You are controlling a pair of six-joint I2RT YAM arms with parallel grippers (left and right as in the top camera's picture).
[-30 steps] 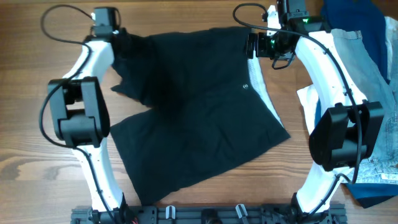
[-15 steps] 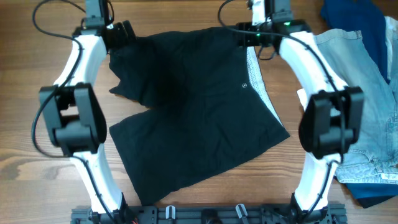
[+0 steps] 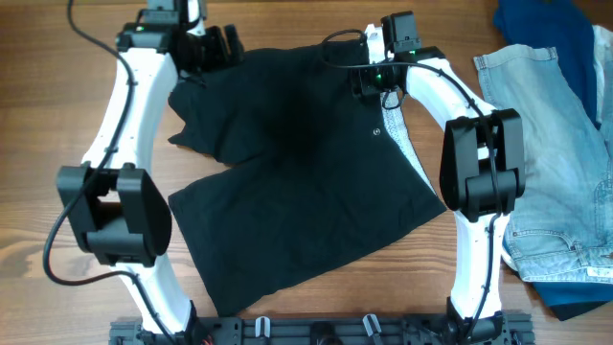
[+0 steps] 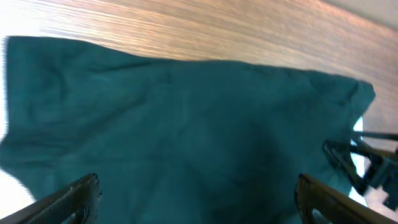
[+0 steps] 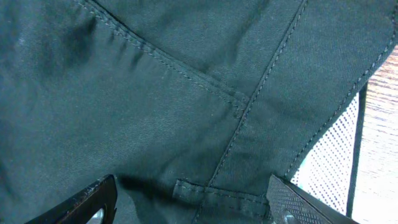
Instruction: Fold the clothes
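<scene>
The clothes, black shorts (image 3: pixel 297 172), lie spread flat mid-table, legs toward the left and front. A white pocket lining (image 3: pixel 397 134) and a small button (image 3: pixel 377 132) show near the waist on the right. My left gripper (image 3: pixel 230 46) hovers at the shorts' far left corner. In the left wrist view it (image 4: pixel 198 183) is open wide above the dark cloth (image 4: pixel 186 124), holding nothing. My right gripper (image 3: pixel 362 79) sits low over the waistband at the far right. Its jaws (image 5: pixel 193 182) stand apart astride a belt loop on the fabric (image 5: pixel 186 93), with white mesh lining (image 5: pixel 329 162) beside it.
Pale blue denim (image 3: pixel 556 144) lies at the table's right side with a dark blue garment (image 3: pixel 546 24) behind it. Bare wood table (image 3: pixel 57 220) shows to the left. The arms' mounting rail (image 3: pixel 316 331) runs along the front edge.
My left gripper has opened and shifted right along the shorts' far edge. My right gripper has moved left over the waistband, its jaws a little narrower.
</scene>
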